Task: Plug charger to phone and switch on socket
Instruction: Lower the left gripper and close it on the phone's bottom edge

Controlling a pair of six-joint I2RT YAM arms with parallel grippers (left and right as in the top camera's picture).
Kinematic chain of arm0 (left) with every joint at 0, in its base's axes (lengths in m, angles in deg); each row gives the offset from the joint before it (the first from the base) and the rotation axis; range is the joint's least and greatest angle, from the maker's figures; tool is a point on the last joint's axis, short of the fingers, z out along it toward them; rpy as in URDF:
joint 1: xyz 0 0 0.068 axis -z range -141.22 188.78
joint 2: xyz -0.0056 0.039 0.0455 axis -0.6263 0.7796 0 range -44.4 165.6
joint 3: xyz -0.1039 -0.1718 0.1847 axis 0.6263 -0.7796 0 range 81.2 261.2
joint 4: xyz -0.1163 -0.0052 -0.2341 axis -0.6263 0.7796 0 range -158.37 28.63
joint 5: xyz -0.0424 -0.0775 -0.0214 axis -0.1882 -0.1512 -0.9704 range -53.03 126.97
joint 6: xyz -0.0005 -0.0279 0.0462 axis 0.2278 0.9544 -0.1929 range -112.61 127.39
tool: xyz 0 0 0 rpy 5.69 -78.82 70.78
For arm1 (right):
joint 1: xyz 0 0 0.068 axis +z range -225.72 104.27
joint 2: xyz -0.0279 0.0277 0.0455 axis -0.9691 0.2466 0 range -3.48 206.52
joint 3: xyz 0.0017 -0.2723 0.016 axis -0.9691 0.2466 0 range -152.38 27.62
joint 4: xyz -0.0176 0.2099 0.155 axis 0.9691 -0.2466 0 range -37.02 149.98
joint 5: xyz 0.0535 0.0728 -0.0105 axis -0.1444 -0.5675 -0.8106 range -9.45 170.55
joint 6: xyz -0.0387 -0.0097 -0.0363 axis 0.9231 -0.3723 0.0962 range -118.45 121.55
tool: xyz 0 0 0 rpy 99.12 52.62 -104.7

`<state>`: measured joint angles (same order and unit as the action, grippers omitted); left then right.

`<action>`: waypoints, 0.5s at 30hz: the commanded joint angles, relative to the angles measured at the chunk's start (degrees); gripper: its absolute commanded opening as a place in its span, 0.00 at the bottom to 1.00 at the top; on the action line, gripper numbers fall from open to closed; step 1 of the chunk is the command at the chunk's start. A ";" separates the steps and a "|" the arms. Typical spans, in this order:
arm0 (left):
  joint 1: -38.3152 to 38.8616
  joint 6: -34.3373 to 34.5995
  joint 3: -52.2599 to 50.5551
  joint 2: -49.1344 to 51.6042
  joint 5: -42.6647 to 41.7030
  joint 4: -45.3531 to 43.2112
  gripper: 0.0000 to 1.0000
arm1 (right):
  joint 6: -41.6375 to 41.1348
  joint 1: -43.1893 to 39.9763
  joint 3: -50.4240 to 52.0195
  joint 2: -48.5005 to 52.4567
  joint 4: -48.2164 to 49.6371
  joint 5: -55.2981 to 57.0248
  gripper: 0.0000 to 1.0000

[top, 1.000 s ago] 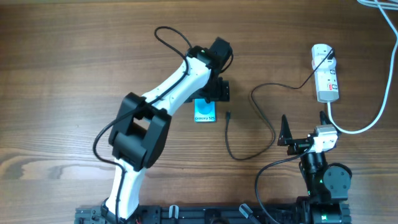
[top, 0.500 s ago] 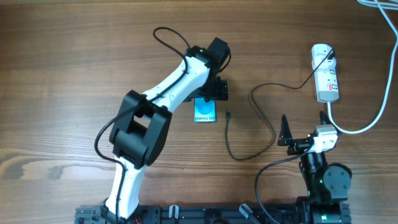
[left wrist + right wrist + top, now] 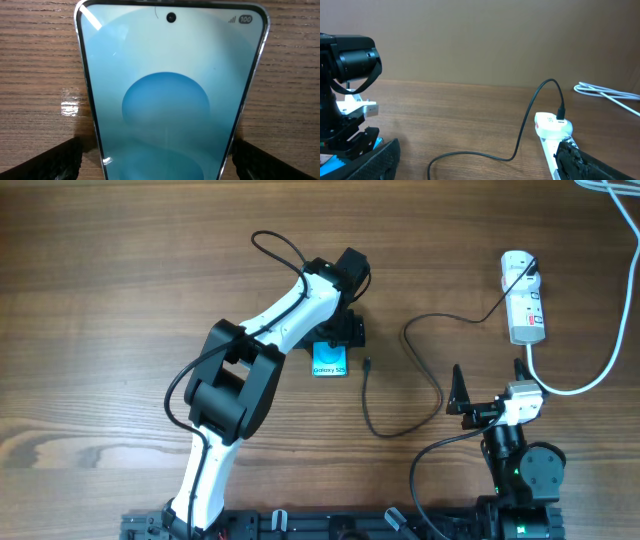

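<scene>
The phone (image 3: pixel 330 361) lies flat on the table with its teal screen up, and it fills the left wrist view (image 3: pixel 170 90). My left gripper (image 3: pixel 338 332) sits low over the phone's far end. It is open, with a finger on each side of the phone (image 3: pixel 160 162) and a small gap at both edges. The charger (image 3: pixel 438 385) runs from its black plug in the socket (image 3: pixel 523 298) in a loop, and its connector tip (image 3: pixel 367 365) lies free just right of the phone. My right gripper (image 3: pixel 490 385) is open and empty, below the socket (image 3: pixel 551 127).
The socket's thick white cord (image 3: pixel 600 375) loops off to the right edge. The right arm's base (image 3: pixel 520 470) stands at the front right. The left arm (image 3: pixel 240 380) stretches diagonally across the middle-left. The rest is bare wood table (image 3: pixel 100 300).
The left arm's elbow has swung a little right and forward while its gripper stays at the phone. The phone, charger, socket and right arm have not moved.
</scene>
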<state>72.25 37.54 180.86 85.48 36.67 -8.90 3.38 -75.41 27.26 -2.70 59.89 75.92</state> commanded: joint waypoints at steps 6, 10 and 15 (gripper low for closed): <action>-0.33 0.33 -0.46 1.40 -0.26 -0.13 0.94 | 0.13 -0.24 0.07 -0.50 0.17 0.76 1.00; -0.33 0.33 -0.44 1.40 -0.26 -0.15 0.87 | 0.13 -0.24 0.07 -0.50 0.15 0.76 1.00; -0.33 0.35 -0.44 1.40 -0.26 -0.15 0.76 | 0.15 -0.24 0.07 -0.50 0.15 0.76 1.00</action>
<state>72.25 37.67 180.86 85.48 36.48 -8.90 3.38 -75.41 27.26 -2.70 59.86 75.92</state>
